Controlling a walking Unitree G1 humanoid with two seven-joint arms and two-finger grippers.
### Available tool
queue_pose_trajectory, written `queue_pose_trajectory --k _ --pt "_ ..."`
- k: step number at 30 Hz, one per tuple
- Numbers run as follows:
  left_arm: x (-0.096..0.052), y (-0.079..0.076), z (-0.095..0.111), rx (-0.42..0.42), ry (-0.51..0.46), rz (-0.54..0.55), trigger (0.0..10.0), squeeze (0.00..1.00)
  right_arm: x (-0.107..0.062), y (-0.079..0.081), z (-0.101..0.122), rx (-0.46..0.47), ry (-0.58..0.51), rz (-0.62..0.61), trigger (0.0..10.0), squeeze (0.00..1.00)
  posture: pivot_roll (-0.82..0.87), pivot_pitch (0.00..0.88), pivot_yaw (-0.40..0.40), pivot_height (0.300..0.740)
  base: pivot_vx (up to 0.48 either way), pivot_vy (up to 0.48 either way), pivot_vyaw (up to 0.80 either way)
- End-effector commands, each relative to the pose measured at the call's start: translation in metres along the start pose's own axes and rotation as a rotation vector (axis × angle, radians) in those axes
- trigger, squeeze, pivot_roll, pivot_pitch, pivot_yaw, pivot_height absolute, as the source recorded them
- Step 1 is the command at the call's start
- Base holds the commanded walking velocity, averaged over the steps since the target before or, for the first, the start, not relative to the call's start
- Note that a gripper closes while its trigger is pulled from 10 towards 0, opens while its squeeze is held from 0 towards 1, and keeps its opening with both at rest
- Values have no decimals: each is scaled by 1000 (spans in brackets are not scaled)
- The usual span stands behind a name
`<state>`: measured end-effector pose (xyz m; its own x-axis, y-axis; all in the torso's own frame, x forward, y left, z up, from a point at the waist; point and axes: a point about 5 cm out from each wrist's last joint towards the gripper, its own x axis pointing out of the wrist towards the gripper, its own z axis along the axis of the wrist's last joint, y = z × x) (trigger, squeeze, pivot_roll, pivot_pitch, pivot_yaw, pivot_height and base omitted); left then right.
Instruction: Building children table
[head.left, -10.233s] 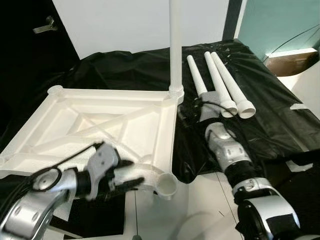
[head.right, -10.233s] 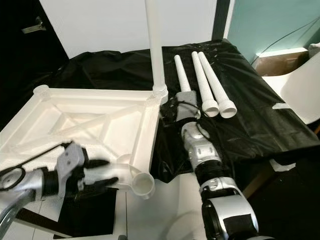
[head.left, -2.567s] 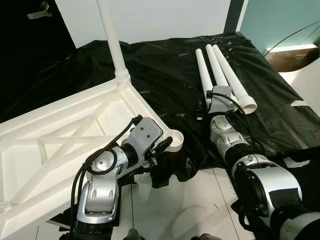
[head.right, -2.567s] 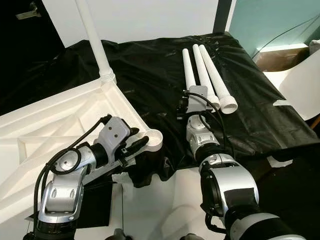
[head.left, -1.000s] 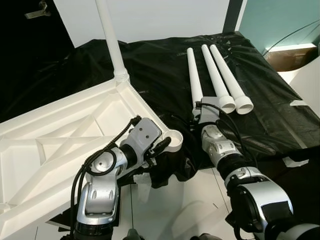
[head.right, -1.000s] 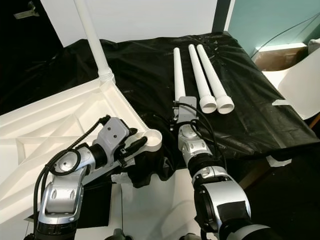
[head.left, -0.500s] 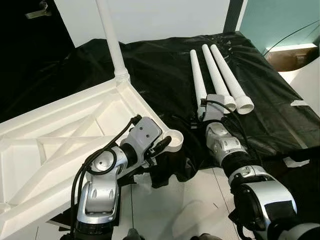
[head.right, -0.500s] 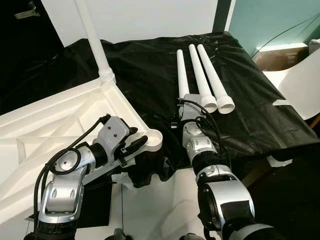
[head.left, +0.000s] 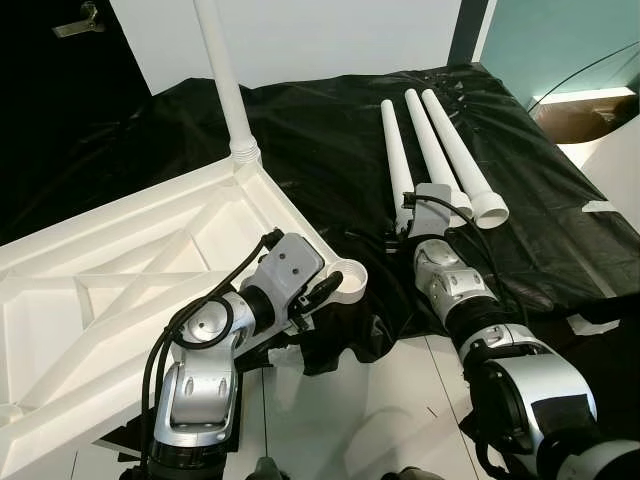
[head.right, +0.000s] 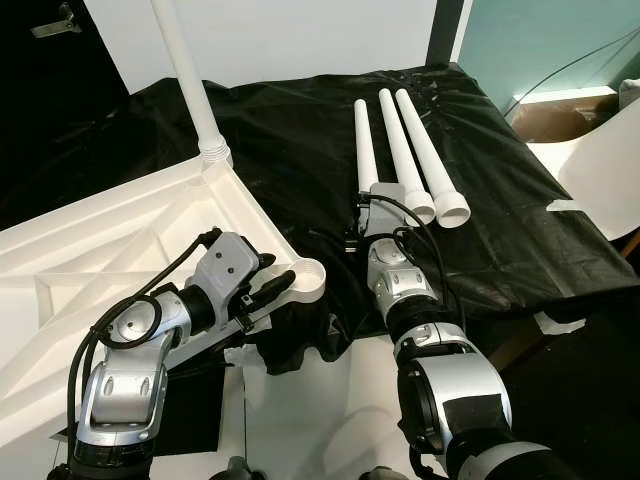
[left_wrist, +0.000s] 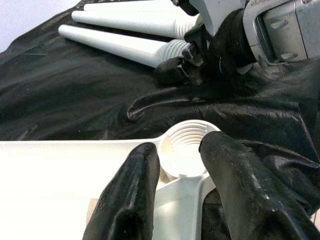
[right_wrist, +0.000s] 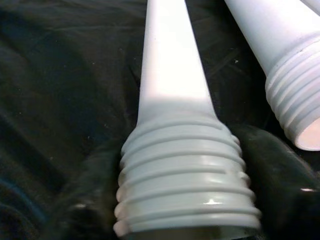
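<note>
Left eye view shows my rig facing a white children's table top lying upside down on the left, its ribbed underside up, partly on a black sheet. One white leg already stands upright in the far corner socket. Near the middle, the closest corner socket is empty, its inner threads visible in the left wrist view. My left gripper sits at this socket, its two black fingers slightly apart, above and just short of the socket's collar and not touching it; I judge it is hovering there, not holding the top.

Further right, three loose legs lie side by side on the sheet. My right gripper is at the threaded end of the leftmost loose leg, dark pads close on both sides of the threads in the right wrist view; I judge it clamped on that leg. The other two legs lie just beside it, untouched. So one leg is fitted, three remain.
</note>
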<state>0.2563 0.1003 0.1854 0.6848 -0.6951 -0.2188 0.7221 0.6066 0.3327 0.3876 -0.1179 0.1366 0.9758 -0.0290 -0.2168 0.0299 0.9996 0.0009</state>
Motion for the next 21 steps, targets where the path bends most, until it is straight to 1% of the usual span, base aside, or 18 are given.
queue_pose_trajectory --k 1,7,8,9,10,11,12,14,15,17,18,19,20,21 --pt "1 10 -1 7 9 193 10000 0 -1 3 -6 2 16 10 0 0 99 40 22 740 0 0 0" --pt "2 21 1 14 3 231 10000 0 -2 -2 -7 13 1 0 0 0 88 43 23 740 0 0 0" --pt "2 23 1 17 3 238 10000 0 -2 -3 -5 16 -22 0 2000 0 87 42 23 740 0 0 0" --pt "2 23 1 17 3 238 10000 0 -2 -3 -5 16 -22 0 2000 0 87 42 23 740 0 0 0" --pt "2 25 2 22 1 247 10000 0 -2 -3 -1 15 -59 4 2000 0 87 40 21 740 0 0 0" --pt "3 29 3 23 -6 256 10000 0 -3 -3 7 22 -119 16 10000 0 82 35 19 740 0 0 0" --pt "3 29 3 23 -6 256 10000 0 -3 -3 7 22 -119 16 10000 0 82 35 19 740 0 0 0" --pt "6 38 7 11 -29 289 10000 0 -8 -1 26 15 -269 47 10000 0 77 33 19 740 0 0 0" --pt "6 38 7 11 -29 289 10000 0 -8 -1 26 15 -269 47 10000 0 77 33 19 740 0 0 0" --pt "10 51 12 -30 -56 332 10000 0 -14 1 43 -4 -396 86 10000 0 65 24 19 740 0 0 0" --pt "10 51 12 -30 -56 332 10000 0 -14 1 43 -4 -396 86 10000 0 65 24 19 740 0 0 0" --pt "13 63 16 -104 -91 348 10000 0 -22 2 55 -31 -504 114 10000 0 57 16 19 740 0 0 0" --pt "14 68 18 -134 -106 349 10000 0 -24 2 59 -39 -541 121 10000 0 57 16 19 740 0 0 0" --pt "14 68 18 -134 -106 349 10000 0 -24 2 59 -39 -541 121 10000 0 57 16 19 740 0 0 0"
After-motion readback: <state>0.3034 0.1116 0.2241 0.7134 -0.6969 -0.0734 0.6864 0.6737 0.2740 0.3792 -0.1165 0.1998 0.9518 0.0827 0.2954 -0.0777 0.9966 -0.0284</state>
